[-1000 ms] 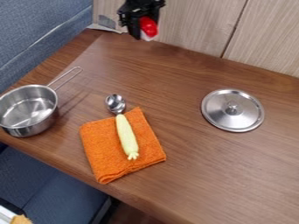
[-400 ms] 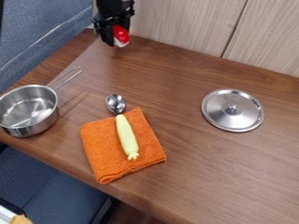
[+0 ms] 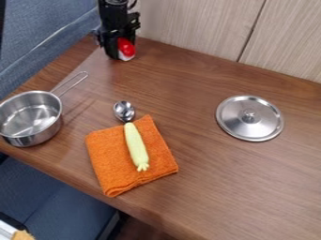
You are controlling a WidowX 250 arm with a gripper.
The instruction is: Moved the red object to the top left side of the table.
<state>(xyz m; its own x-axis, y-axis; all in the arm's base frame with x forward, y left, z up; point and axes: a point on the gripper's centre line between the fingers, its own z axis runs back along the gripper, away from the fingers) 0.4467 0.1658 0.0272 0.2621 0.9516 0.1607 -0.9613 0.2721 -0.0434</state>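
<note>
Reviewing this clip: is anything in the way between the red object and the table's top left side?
Nothing visible is. The gripper holds the red object by the top left of the table; the saucepan sits lower, clear of it.

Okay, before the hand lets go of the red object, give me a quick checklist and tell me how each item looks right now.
1. Red object in the hand: ok, it sits at the fingers.
2. Hand over the target area: ok, it is at the top left part of the table.
3. Red object's underside resting on the table: cannot tell, the slanted view doesn't settle whether there is a gap.
4. Pan out of the way: ok, its handle points toward the hand's side but bare wood shows between them.
5. Towel, spoon and lid away from the drop spot: ok.
</note>
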